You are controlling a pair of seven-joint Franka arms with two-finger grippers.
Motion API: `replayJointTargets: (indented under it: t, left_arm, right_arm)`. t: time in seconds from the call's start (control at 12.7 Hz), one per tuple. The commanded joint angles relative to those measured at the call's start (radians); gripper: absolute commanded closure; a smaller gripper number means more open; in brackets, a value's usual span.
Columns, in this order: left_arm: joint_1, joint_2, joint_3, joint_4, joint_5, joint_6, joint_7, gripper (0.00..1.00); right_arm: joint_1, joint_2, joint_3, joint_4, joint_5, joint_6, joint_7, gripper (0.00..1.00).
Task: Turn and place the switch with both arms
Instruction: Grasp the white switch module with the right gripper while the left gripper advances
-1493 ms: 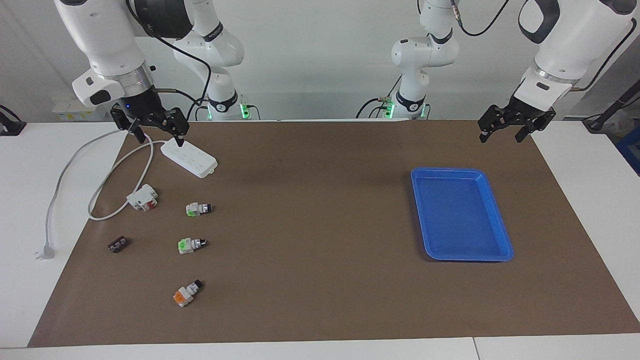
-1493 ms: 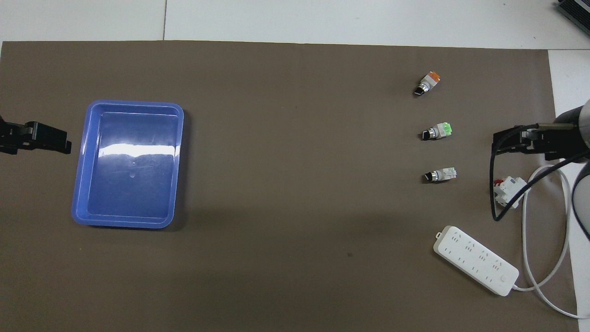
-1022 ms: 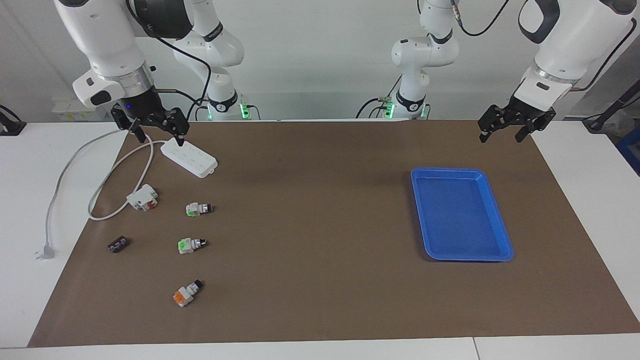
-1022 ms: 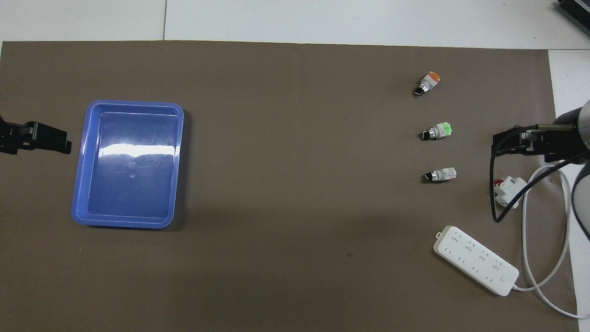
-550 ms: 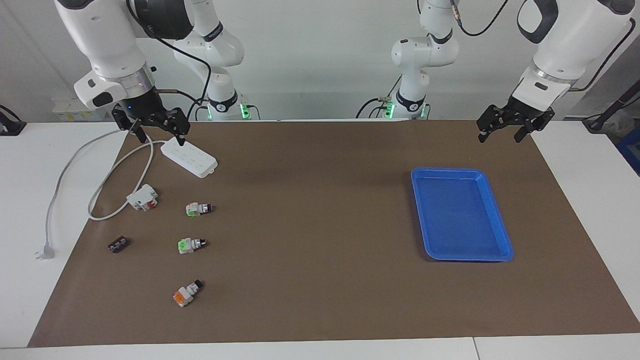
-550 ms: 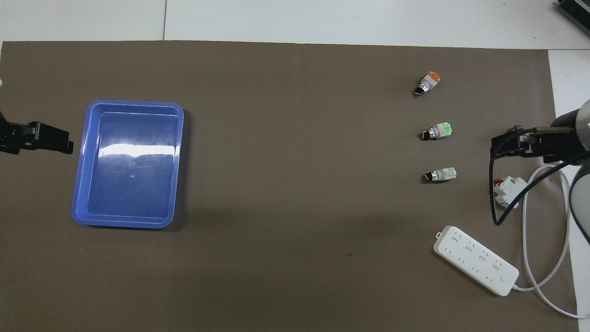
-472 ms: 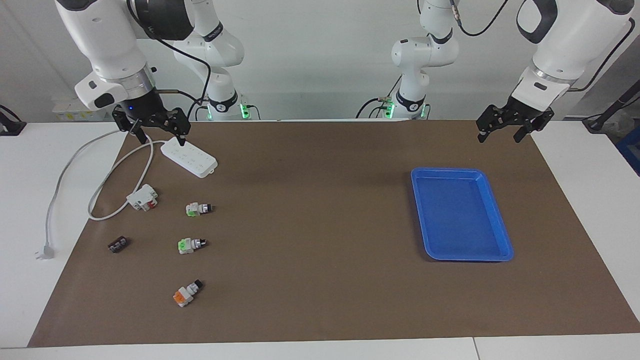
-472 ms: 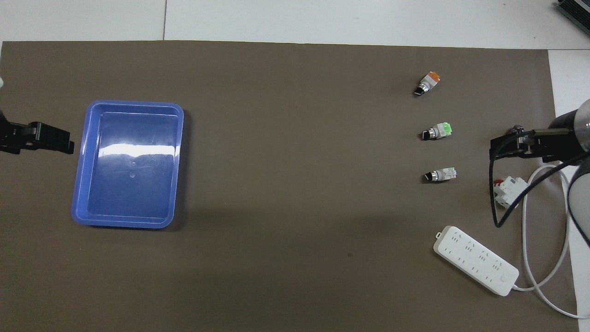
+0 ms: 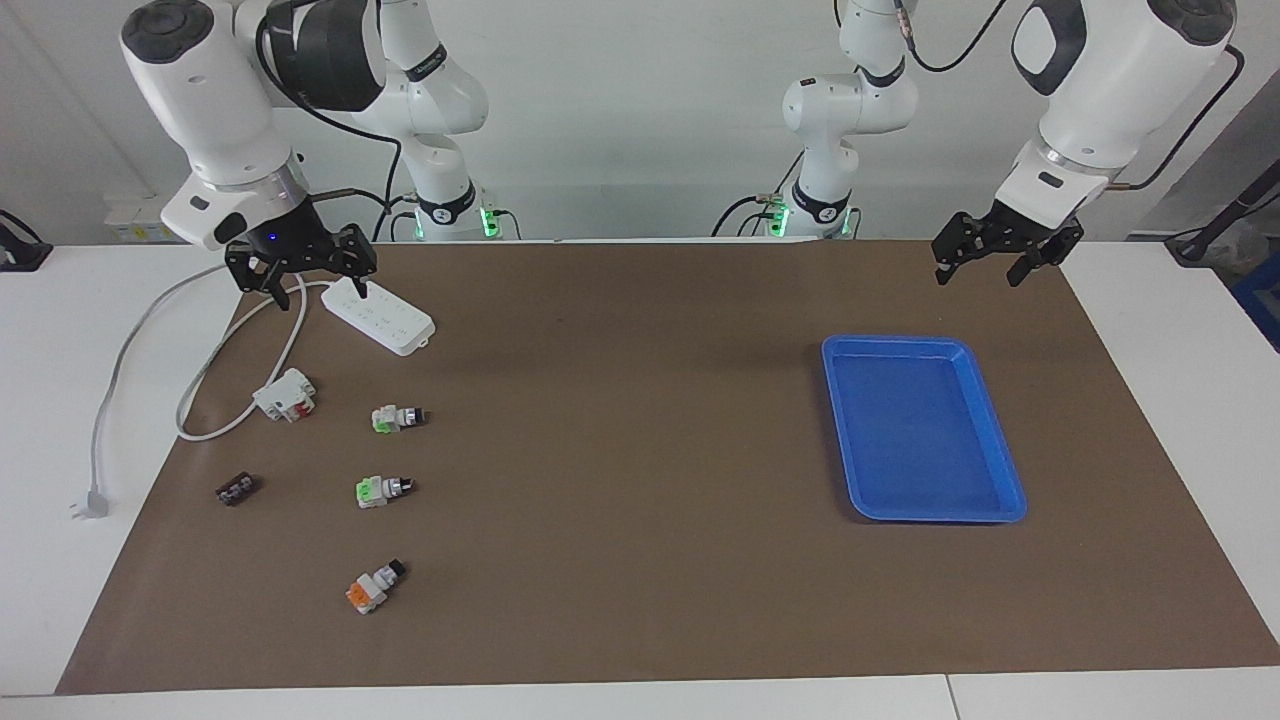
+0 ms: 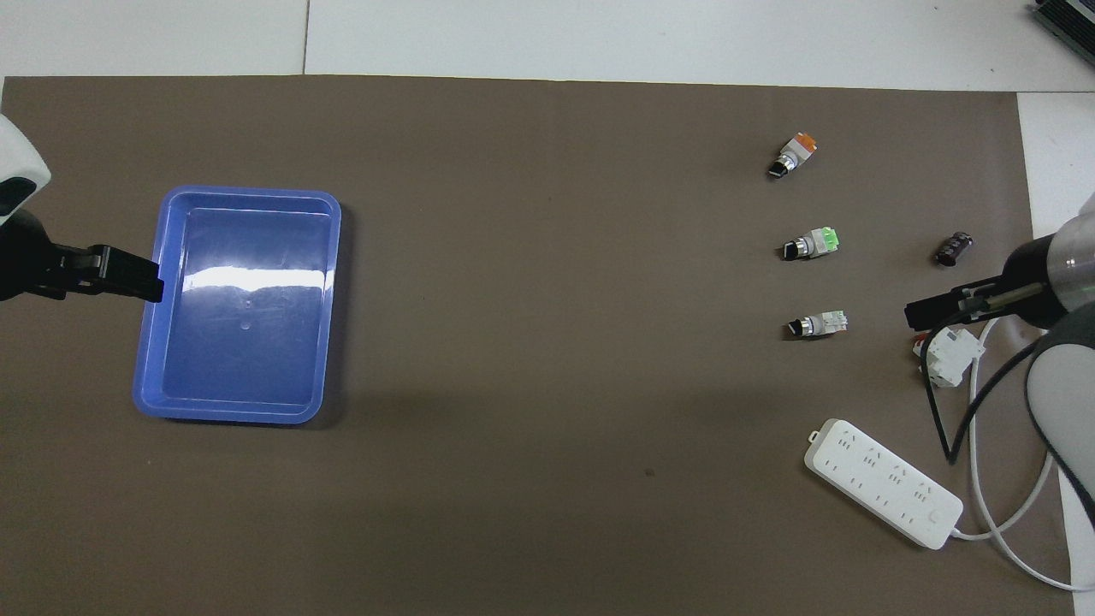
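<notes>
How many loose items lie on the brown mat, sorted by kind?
Green-ended switches: 2
Orange-ended switch: 1
White-and-red block: 1
Small dark part: 1
Power strip: 1
Blue tray: 1
Total: 7

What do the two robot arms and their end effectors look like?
Both arms are glossy white with dark joint rings and a silver collar at the wrist. The right arm and left arm carry black cables. The right end effector and left end effector are small, black and claw-like.
</notes>
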Motion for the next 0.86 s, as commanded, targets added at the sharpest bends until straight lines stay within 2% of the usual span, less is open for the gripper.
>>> replayJointTargets:
  t: [0.0,0.39,0.79]
  left_arm:
    - [-0.009,-0.042,0.008,-0.056,0.005,0.037,0.000,0.00]
    - [-0.032,-0.043,0.005,-0.062,0.006,0.040,0.003,0.00]
    - [-0.032,-0.085,0.004,-0.161,0.005,0.095,0.003,0.00]
  right_arm:
    - [-0.011,-0.121,0.007,-0.218,0.031,0.132,-0.162,0.00]
    - [-0.012,-0.027,0.007,-0.263,0.031,0.290,-0.571,0.00]
    - [-0.016,0.130,0.009,-0.244,0.031,0.433,-1.052,0.00]
